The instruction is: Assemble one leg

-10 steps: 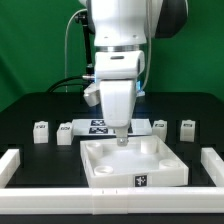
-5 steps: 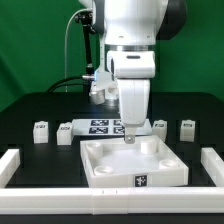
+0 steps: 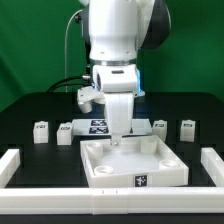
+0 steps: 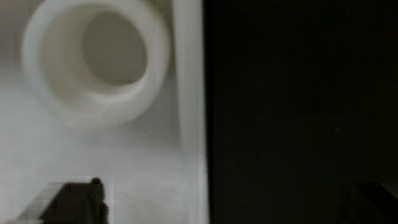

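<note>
Several small white legs with marker tags stand on the black table: two at the exterior view's left [image 3: 41, 131] [image 3: 63, 134] and two at its right [image 3: 160, 127] [image 3: 187, 128]. My gripper [image 3: 114, 140] hangs low over the far left part of the large white square panel [image 3: 150, 166]. It touches no leg. In the wrist view the gripper [image 4: 228, 205] is open and empty, one dark fingertip [image 4: 75, 200] over the panel [image 4: 107, 150] beside a round corner socket [image 4: 98, 55], the other over the black table.
The marker board [image 3: 96, 126] lies just behind the panel, partly hidden by the arm. White rails border the work area at the exterior view's left [image 3: 10, 162], right [image 3: 213, 162] and front [image 3: 90, 206].
The arm has swung back toward the exterior view's left, taking the gripper from the panel's far middle toward its far left corner. Legs and panel have not moved.
</note>
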